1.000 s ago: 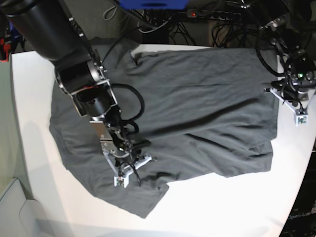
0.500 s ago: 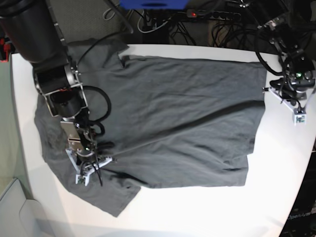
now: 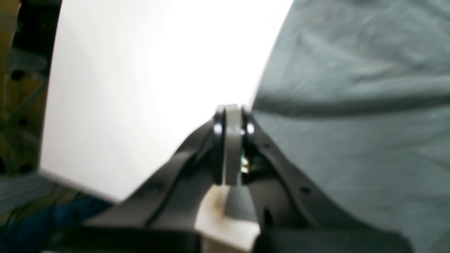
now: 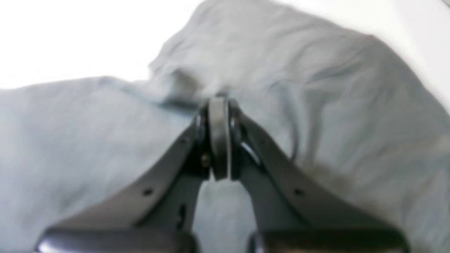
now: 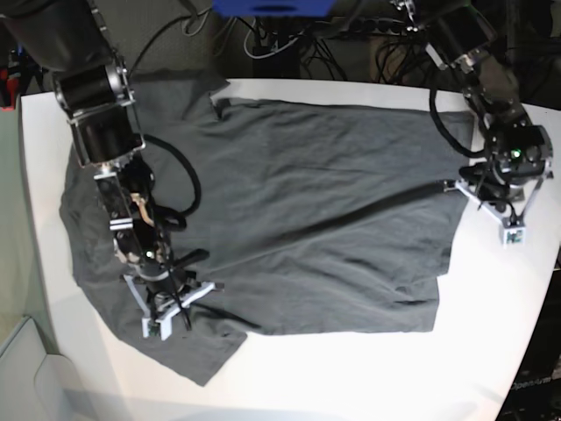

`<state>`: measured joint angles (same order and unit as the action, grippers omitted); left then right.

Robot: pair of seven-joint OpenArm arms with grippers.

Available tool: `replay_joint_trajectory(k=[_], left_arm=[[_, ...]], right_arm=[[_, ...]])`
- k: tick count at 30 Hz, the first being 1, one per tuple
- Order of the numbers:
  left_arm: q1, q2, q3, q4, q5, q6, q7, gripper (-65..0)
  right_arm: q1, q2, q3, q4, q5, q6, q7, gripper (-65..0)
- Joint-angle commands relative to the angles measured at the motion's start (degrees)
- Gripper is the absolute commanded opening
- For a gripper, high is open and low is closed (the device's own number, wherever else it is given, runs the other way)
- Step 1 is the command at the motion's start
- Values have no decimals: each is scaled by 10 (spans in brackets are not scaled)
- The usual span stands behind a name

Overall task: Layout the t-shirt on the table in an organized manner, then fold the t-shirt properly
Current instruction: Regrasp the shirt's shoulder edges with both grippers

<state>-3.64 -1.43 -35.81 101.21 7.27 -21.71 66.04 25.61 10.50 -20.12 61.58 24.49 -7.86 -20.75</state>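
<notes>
The dark grey t-shirt (image 5: pixel 307 202) lies spread across the white table (image 5: pixel 351 377), with long creases running through its middle. My right gripper (image 5: pixel 153 329) is at the shirt's near-left part, by a sleeve. In the right wrist view this gripper (image 4: pixel 218 100) is shut, and the t-shirt (image 4: pixel 316 88) puckers at its tips. My left gripper (image 5: pixel 513 235) is over bare table just past the shirt's right edge. In the left wrist view it (image 3: pixel 230 107) is shut with nothing in it, the t-shirt (image 3: pixel 351 105) on one side and table (image 3: pixel 140 70) on the other.
Cables and a power strip (image 5: pixel 368 35) lie beyond the table's far edge. The table's right edge (image 5: pixel 548 298) is close to the left gripper. A pale surface (image 5: pixel 13 360) borders the near-left corner.
The right arm pulled the shirt toward the left of the base view and its folds flattened out. The left gripper shifted slightly left and nearer, staying off the cloth.
</notes>
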Motion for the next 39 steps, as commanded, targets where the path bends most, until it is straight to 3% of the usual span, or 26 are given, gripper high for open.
replay_joint_trajectory(k=[1, 7, 16, 23, 29, 39], left_arm=[[-26, -7, 4, 2, 0, 1, -8, -646], [-142, -11, 15, -91, 1, 7, -10, -646], [-255, -31, 21, -384, 5, 7, -147, -646], [-262, -46, 22, -522, 6, 8, -256, -646], [-259, -105, 22, -608, 6, 9, -320, -646], [-263, -156, 20, -640, 3, 9, -351, -646]], right_arm=[[-6, 4, 1, 30, 2, 0, 3, -650], [-123, 21, 17, 145, 0, 0, -9, -650], [-201, 35, 78, 228, 0, 0, -10, -650], [-215, 47, 79, 237, 0, 0, -10, -650], [-213, 48, 79, 237, 0, 0, -10, -650], [-210, 48, 78, 237, 0, 0, -10, -650]])
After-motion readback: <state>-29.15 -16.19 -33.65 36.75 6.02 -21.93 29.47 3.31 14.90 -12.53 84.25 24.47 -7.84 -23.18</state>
